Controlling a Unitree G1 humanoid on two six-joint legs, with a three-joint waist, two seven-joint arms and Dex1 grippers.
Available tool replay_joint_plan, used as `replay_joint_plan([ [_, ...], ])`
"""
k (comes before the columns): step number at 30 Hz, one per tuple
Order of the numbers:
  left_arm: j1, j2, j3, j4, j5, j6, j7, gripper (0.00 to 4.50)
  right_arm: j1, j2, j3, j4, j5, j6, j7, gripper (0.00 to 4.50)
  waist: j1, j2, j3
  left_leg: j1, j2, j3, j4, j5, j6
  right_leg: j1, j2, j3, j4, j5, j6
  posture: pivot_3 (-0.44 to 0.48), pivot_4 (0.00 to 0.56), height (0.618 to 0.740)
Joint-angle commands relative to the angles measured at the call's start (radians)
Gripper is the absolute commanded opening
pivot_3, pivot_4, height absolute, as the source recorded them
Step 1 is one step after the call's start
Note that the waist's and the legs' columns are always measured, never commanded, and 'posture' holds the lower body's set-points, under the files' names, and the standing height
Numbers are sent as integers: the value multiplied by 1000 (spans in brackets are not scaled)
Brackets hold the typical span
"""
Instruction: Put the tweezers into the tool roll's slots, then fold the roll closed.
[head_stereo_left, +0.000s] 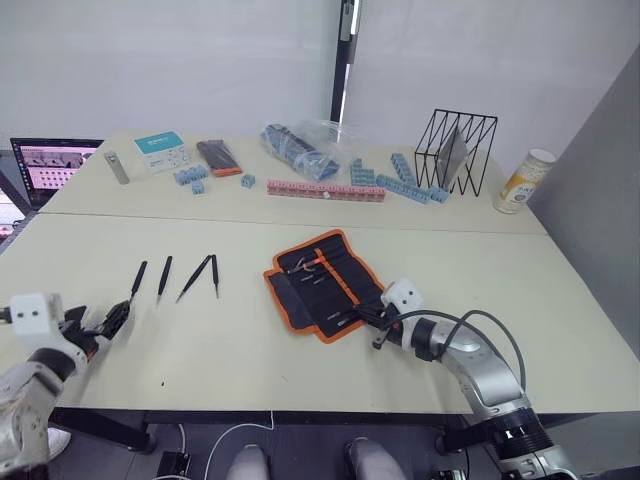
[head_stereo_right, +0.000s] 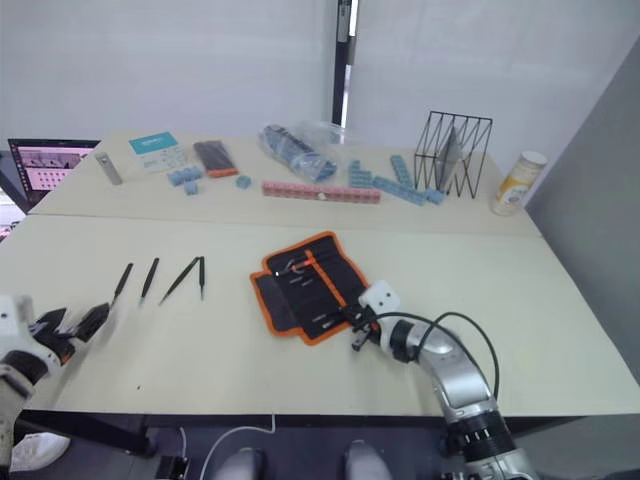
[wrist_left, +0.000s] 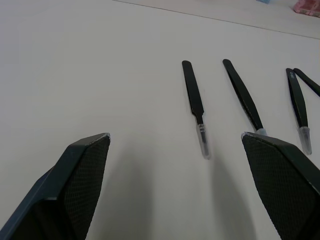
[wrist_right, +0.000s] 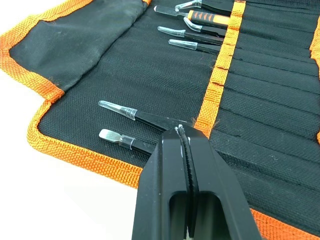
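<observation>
Four tweezers (head_stereo_left: 175, 277) lie loose in a row on the table (head_stereo_left: 240, 340), left of the roll (head_stereo_left: 322, 283). The roll lies open at centre, several tools already in its slots (wrist_right: 270, 95). My right claw (wrist_right: 182, 137) is pressed together at the roll's near right edge. My left claw (head_stereo_left: 112, 322) is spread, near the leftmost tweezer.

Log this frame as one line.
left hand: open, short of four loose tweezers | right hand: shut, at tool roll near edge | roll: open, some tools slotted | fold: not done
</observation>
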Motion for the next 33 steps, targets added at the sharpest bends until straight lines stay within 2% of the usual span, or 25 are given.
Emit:
replay_joint_plan([
  [1, -44, 25, -41, 17, 37, 18, 23, 4472, 18, -2, 4, 11, -14, 37, -16, 0, 0, 0, 0, 0, 0, 0, 0, 0, 0, 0, 0, 0, 0, 0, 0, 0, 150, 740],
  [8, -138, 45, -154, 77, 166, 102, 145, 4472, 23, 7, 2, -10, -15, 53, -40, 0, 1, -1, -1, 0, 0, 0, -1, 0, 0, 0, 0, 0, 0, 1, 1, 0, 150, 740],
  [11, -173, 34, -168, 60, 169, 177, 177, 4472, 29, 10, 4, -24, -12, 62, -49, 0, 1, 1, -1, 1, 0, 0, 0, 0, 0, 1, 0, 0, 0, 2, 1, 0, 150, 740],
  [15, -213, 31, -196, 90, 188, 203, 184, 3440, 32, 12, 5, -30, -13, 67, -55, 0, 2, 4, -2, 2, 0, 0, 0, 0, 0, 1, 0, 0, 0, 2, 1, 0, 150, 740],
  [20, -280, 28, -216, 177, 217, 181, 180, 1802, 24, 18, 2, -29, -12, 73, -65, 0, 4, 5, -2, 2, -1, 0, 0, 0, 0, 1, 0, 0, 0, 2, 1, 0, 150, 740],
  [25, -298, 19, -206, 195, 202, 184, 155, 70, 25, 23, 6, -34, -11, 75, -70, 0, 7, 5, -2, 2, -1, 0, 0, 0, 0, 2, 0, 0, 0, 2, 2, 0, 150, 740],
  [33, -344, 38, -163, 155, 178, 108, 133, 28, 30, 21, 6, -33, -13, 74, -74, 0, 8, 5, -2, 1, -1, 0, 0, 0, 0, 1, 0, 0, 0, 2, 2, 0, 150, 740],
])
